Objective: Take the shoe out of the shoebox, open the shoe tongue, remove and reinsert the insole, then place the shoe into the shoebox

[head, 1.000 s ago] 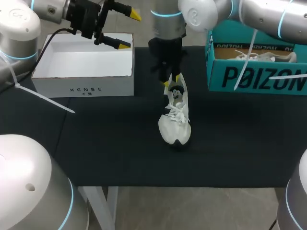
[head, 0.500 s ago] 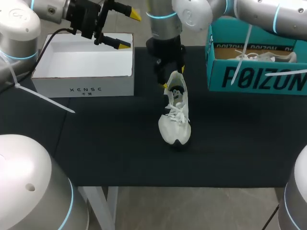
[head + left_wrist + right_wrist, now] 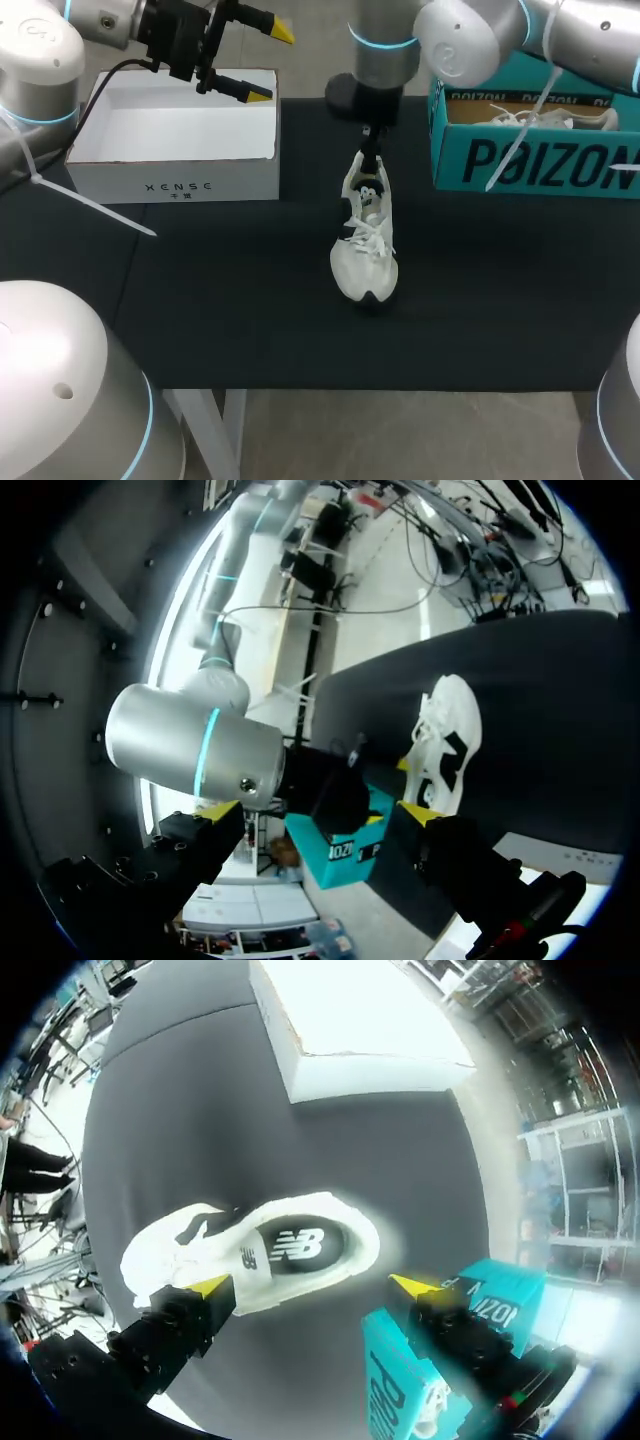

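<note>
The shoe (image 3: 365,245) stands on its sole near the middle of the bench (image 3: 220,300), toe to the near edge and heel to the far edge, the insole (image 3: 292,1248) showing dark in its mouth. The right fingers (image 3: 310,1285) hang just above the heel, spread wider than the shoe, holding nothing and, as far as I can see, touching nothing. The left fingers (image 3: 269,62) are also apart and empty, off over the white box (image 3: 175,185) at the far left corner, so nothing steadies the shoe. I'd worry that a pinch on the insole drags the whole shoe up or tips it sideways, or catches the heel collar instead; the shoebox (image 3: 530,165) waits at the far right corner
</note>
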Controlling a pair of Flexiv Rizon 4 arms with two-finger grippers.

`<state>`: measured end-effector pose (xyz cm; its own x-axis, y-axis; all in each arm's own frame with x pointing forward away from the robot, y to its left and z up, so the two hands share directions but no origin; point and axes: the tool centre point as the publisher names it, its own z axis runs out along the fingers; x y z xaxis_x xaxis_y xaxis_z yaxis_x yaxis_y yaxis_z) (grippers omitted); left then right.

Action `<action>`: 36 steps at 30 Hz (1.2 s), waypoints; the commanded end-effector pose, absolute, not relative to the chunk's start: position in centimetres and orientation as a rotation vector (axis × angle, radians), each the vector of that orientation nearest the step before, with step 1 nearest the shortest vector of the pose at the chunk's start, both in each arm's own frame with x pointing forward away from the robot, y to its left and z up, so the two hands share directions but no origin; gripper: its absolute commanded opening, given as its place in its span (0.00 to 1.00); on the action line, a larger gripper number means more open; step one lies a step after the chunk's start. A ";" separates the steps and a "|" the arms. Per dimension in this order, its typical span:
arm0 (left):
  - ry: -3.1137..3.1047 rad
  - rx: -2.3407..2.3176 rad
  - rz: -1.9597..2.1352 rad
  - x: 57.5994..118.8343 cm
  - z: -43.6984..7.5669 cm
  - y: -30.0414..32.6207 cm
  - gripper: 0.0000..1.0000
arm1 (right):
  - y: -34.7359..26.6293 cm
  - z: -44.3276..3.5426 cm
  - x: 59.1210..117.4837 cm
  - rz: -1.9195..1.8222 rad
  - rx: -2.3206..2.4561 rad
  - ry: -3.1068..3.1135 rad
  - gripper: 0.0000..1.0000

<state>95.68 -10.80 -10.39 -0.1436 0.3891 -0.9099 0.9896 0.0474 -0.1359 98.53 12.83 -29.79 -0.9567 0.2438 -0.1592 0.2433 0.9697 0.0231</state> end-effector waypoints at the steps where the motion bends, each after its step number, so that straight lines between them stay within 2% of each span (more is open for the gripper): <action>1: 1.625 1.419 -1.082 95.7 -10.3 -10.8 1.00 | 13.2 -30.8 100.6 -0.084 0.252 3.042 1.00; 15: 1.625 1.419 -1.082 95.7 -10.3 -10.8 1.00 | 12.8 -32.6 102.7 -0.128 0.289 2.947 1.00; 28: 1.625 1.419 -1.082 95.7 -10.3 -10.8 1.00 | 11.7 -37.4 104.3 -0.075 0.275 2.965 1.00; 36: 1.625 1.419 -1.082 95.7 -10.3 -10.8 1.00 | 12.1 -37.6 104.9 -0.063 0.258 2.972 1.00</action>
<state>95.68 -10.80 -10.38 -0.1435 0.3891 -0.9100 0.9896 0.0473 -0.1358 104.49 11.81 -37.62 -0.9715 0.1686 -0.1664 0.1747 0.9844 -0.0225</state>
